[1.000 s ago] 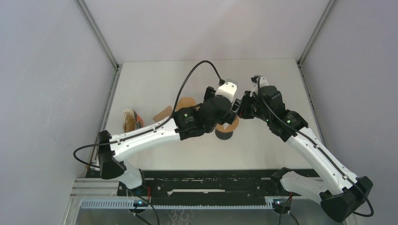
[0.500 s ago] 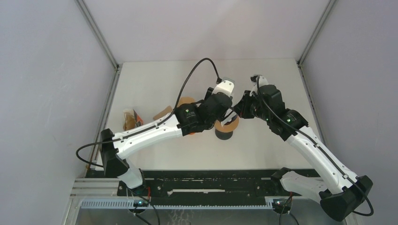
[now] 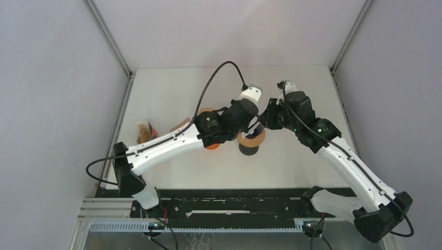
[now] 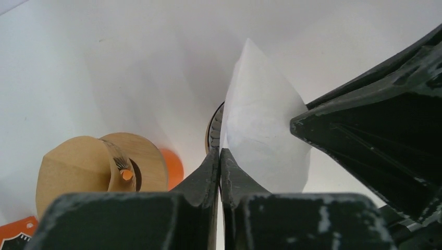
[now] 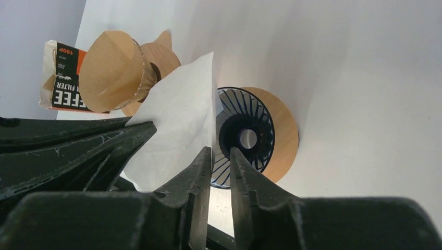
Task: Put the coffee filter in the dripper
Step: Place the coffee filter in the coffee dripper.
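From where I stood, both arms met over the middle of the white bench [image 3: 302, 104], just above the dripper [image 3: 252, 145]. The coffee filter [image 4: 263, 135], a white paper cone, hung in the air between the two pincers and was not yet seated in the dripper.

The left pincer [image 4: 220, 151] had its jaws pressed together with one edge of the filter nipped at the very tips. The paper fanned up and away to the right of them.

The right pincer [image 5: 220, 151] stood slightly spread, with a narrow gap showing between its fingers. The filter's other edge ran down beside the inner finger, and I could not tell whether it touched.

Through that gap I could see the dripper below, upright on the bench. It had dark ribs around a central hole and a wooden collar around those.

Well off to the left side lay a tan paper cone [image 5: 112, 70]. A packet [image 5: 60, 78] printed with the word FILTER was just behind it. A small orange round thing [image 4: 172, 166] peeked out beside the cone in the left wrist view.
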{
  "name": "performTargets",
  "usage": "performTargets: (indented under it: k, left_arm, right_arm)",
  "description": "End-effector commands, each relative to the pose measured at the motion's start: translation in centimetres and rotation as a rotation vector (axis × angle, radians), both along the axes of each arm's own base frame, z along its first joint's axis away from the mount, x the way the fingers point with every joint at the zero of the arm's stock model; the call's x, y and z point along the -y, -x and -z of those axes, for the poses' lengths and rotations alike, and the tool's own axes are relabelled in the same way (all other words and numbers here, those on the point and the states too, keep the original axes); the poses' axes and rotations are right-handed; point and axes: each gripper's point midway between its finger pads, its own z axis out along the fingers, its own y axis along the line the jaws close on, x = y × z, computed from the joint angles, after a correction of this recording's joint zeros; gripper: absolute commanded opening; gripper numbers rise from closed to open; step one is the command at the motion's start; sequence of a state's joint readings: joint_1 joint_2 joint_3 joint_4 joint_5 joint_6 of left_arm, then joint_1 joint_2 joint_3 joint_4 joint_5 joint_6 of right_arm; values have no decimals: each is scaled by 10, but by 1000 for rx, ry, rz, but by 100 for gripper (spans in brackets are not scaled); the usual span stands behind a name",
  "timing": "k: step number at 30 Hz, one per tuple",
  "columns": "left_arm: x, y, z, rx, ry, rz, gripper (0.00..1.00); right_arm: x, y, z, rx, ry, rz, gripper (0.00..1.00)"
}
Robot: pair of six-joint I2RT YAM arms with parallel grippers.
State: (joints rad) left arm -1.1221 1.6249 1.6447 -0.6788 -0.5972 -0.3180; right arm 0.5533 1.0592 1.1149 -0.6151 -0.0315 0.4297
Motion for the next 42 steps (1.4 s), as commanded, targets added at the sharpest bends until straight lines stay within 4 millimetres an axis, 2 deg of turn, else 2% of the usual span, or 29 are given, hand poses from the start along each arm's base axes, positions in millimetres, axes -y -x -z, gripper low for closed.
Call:
performTargets:
  k: [1, 6, 9, 12, 16, 27, 32, 35, 38, 42]
  left_arm:
    - [11, -1, -25, -7, 81, 15, 5]
    - [17, 0, -25, -28, 92, 17, 1]
    - [19, -1, -26, -37, 113, 6, 1]
    - [23, -2, -27, -54, 141, -4, 0]
    - [25, -5, -26, -77, 170, -30, 0]
    - [18, -12, -20, -157, 303, -114, 0]
    - [17, -12, -22, -177, 362, -143, 0]
    - [22, -9, -21, -211, 403, -155, 0]
    - [21, -8, -19, -233, 430, -188, 0]
    - [16, -9, -17, -244, 452, -247, 0]
  right_arm:
    - [-1, -5, -25, 66, 3, -6, 31]
    - [-3, -8, -25, 60, 13, -8, 40]
    - [-8, -8, -25, 51, 3, -20, 42]
    - [-15, -7, -25, 39, 6, -36, 43]
    - [-17, -5, -15, 9, 33, -39, 44]
    - [-10, -5, -9, -3, 68, -8, 45]
    - [-11, -4, -14, 4, 46, -5, 45]
    - [-12, -4, -21, 24, 24, 2, 49]
    - [-15, -6, -35, 55, -2, 3, 51]
    - [-20, -5, -32, 41, 6, -10, 51]
